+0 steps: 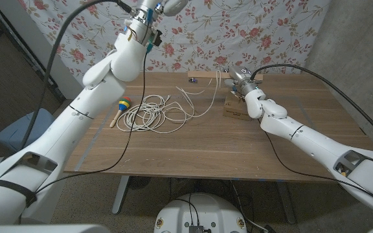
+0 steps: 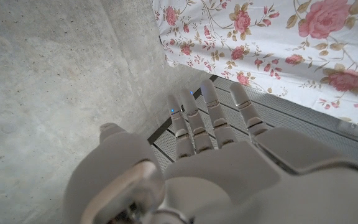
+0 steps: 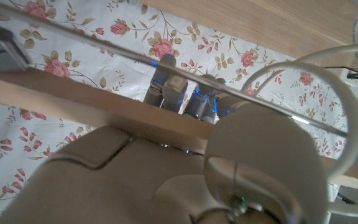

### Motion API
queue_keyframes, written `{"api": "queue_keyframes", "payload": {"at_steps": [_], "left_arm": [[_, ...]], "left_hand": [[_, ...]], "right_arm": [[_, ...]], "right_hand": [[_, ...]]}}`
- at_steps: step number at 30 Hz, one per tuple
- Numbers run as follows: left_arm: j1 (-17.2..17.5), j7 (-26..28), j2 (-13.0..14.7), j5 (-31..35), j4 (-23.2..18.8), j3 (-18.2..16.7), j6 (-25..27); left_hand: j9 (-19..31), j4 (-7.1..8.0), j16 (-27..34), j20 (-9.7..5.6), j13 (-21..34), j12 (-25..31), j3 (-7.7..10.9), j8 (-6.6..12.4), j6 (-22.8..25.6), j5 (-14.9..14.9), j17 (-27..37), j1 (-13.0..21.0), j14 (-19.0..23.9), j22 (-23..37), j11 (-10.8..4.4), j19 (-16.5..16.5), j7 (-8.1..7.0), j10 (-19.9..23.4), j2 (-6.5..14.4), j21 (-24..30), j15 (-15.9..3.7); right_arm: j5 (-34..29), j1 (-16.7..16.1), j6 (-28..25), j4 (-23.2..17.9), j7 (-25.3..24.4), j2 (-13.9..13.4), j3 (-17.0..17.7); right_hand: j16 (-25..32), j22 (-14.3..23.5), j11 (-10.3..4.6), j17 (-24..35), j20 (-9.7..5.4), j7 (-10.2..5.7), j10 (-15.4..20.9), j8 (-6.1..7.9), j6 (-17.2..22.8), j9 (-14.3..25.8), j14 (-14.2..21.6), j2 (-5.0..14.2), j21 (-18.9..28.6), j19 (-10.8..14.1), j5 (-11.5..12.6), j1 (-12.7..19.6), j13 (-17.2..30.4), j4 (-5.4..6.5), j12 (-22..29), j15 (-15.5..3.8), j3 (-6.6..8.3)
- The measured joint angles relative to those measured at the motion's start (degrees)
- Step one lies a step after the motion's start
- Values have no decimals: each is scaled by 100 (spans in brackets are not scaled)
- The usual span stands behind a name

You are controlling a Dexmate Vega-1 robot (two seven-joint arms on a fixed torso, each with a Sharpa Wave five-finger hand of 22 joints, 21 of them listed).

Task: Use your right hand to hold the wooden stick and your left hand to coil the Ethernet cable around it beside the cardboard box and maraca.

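The wooden stick is held up in the air near the table's far edge, and my right hand grips it near its right end. In the right wrist view the stick runs across my right hand, whose fingers curl over it. The white Ethernet cable lies in a loose coil at the table's left middle, and one strand rises to the stick beside my right hand. A loop of the cable shows close to that hand. My left hand is raised high above the table, fingers spread, holding nothing.
A maraca with a coloured head lies left of the coil. A flat cardboard box sits under my right forearm. A floral curtain hangs behind the table. My left arm slants over the table's left side.
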Motion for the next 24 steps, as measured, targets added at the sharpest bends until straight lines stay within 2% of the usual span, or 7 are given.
{"api": "queue_keyframes", "payload": {"at_steps": [4, 6, 8, 10, 14, 23, 24], "left_arm": [[44, -197, 34, -338, -72, -121, 138], [51, -197, 57, -338, -84, -206, 138], [52, -851, 76, -1284, -78, -278, 640], [47, -851, 101, -1284, -40, -336, 640], [-9, -1450, 171, -2422, 58, -431, 1117], [-114, -1450, 308, -2422, 300, -495, 1117], [-132, -1935, 336, -4206, 347, -495, 1502]], "left_hand": [[-469, 38, -855, 41, -775, -950, 85, -844, -797, -44, -804, -204, -503, -680, 207, -192, -99, -813, -19, -380, 231], [-533, 56, -1089, 39, -1005, -1274, 103, -1077, -1007, -45, -1024, -244, -667, -865, 276, -298, -101, -1085, -21, -493, 320], [-548, 79, -1216, 50, -1133, -1470, 127, -1210, -1138, -65, -1146, -295, -761, -967, 338, -365, -107, -1253, 0, -561, 391], [-548, 84, -1311, 22, -1225, -1607, 131, -1313, -1232, -65, -1224, -296, -844, -1036, 404, -438, -93, -1372, 2, -594, 457], [-548, 103, -1440, 40, -1348, -1787, 151, -1444, -1349, -65, -1333, -362, -966, -1120, 459, -557, -76, -1509, 8, -675, 519], [-548, 126, -1512, 30, -1452, -1914, 174, -1527, -1412, -65, -1419, -415, -1040, -1200, 496, -566, -14, -1547, 16, -747, 545], [-548, 126, -1512, 30, -1460, -1916, 174, -1548, -1412, -65, -1430, -415, -1040, -1202, 496, -566, -14, -1547, 16, -748, 545]], "right_arm": [[62, 227, -178, -32, 343, -110, -20], [85, 328, -289, -5, 550, -153, -70], [102, 370, -379, 9, 708, -173, -92], [120, 370, -466, 9, 890, -173, -92], [150, 526, -663, 79, 1209, -247, -188], [158, 526, -1048, 79, 1762, -247, -188], [152, 754, -1113, 161, 1860, -362, -394]], "right_hand": [[-44, -31, 30, 0, 15, 0, -30, 0, 0, -19, -112, 0, -87, -41, 39, 0, -193, 0, -155, 31, 0], [-44, -42, 30, 0, -2, 0, -30, 0, 0, -23, -114, 0, -128, -60, 39, 0, -257, 19, -201, 33, 19], [-44, -56, 30, 0, 26, 0, -30, 0, 0, -35, -186, 0, -192, -88, 47, 0, -388, 41, -289, 43, 5], [-77, -56, 30, -3, 26, 0, -30, 0, 0, -44, -218, 0, -263, -88, 75, -1, -580, 48, -408, 70, -2], [-91, -80, 64, -28, 26, 0, -65, 0, 0, -72, -291, -2, -376, -88, 123, -2, -835, 84, -570, 86, 3], [-427, -70, 171, -158, 17, 46, -262, -45, -46, -238, -650, 54, -677, -167, 172, -107, -1479, 118, -955, 157, 26], [-744, -64, 150, -402, 20, 74, -364, -163, -74, -309, -709, 172, -731, -204, 174, -224, -1638, 78, -1027, 175, 68]]}}
